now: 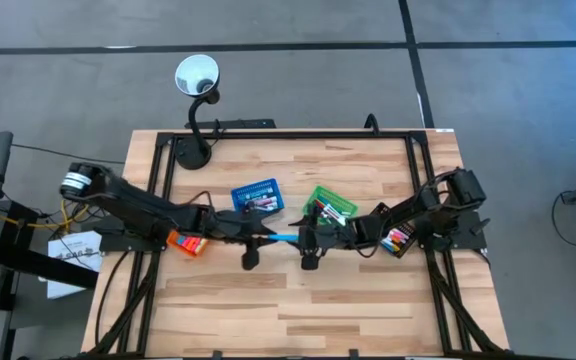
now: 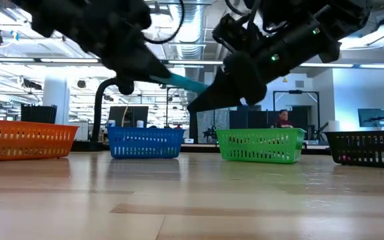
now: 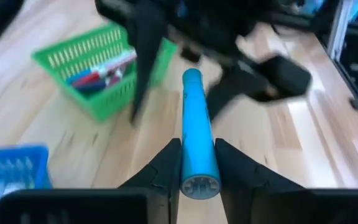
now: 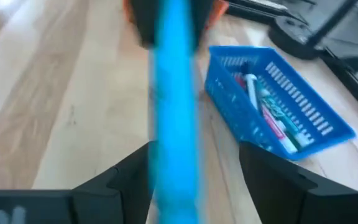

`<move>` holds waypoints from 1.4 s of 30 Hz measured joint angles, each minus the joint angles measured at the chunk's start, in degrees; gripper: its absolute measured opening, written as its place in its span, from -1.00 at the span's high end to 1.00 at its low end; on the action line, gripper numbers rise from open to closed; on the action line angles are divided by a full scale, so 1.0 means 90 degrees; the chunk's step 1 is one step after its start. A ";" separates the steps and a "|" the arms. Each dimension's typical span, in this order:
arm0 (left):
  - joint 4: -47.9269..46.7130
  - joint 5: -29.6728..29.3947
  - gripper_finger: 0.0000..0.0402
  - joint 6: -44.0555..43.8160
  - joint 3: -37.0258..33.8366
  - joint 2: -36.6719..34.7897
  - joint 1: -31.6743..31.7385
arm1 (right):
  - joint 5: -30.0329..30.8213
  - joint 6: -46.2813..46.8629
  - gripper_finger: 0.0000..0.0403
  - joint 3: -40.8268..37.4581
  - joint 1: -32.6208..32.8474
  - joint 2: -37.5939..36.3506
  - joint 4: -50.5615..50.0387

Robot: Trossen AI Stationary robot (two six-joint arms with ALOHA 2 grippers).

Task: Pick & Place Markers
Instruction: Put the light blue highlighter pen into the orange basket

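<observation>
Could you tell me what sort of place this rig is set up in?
Probably an open-plan robotics lab or workshop: exposed ceiling ducts overhead, computer monitors on desks behind the light wooden table, and a person seated at a workstation.

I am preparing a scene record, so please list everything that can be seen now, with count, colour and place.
blue marker: one, light blue, in the air between the two tools above the table's middle
table: one, light wood, under both arms
orange basket: one, orange, farthest left in the row
blue basket: one, blue, left of centre, markers inside
green basket: one, green, right of centre, markers inside
black basket: one, black, farthest right, markers inside
lamp: one, black stand with white head, back left edge
person: one, far behind the table
left tool: one, dark, shut on the blue marker
right tool: one, dark, fingers open on either side of the marker
</observation>
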 joint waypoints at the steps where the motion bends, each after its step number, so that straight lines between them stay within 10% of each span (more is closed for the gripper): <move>1: -0.0316 0.0001 0.61 -0.0080 0.0000 -0.0184 -0.0042 | 0.0034 0.0116 -0.10 0.0003 -0.0005 -0.0011 -0.0047; 22: -0.7250 -0.1701 0.61 -0.3752 -0.0010 -0.4649 -0.1158 | 0.0002 0.0864 -0.13 0.0005 -0.0099 -0.0011 -0.0784; 33: -0.9428 -0.0280 0.60 -0.5035 -0.0011 -0.5112 -0.1074 | -0.0004 0.0866 -0.12 0.0005 -0.0092 -0.0011 -0.0785; 42: -0.9769 -0.1693 0.60 -0.5063 -0.0015 -0.4561 -0.1071 | -0.0014 0.0869 -0.12 0.0005 -0.0092 -0.0011 -0.0785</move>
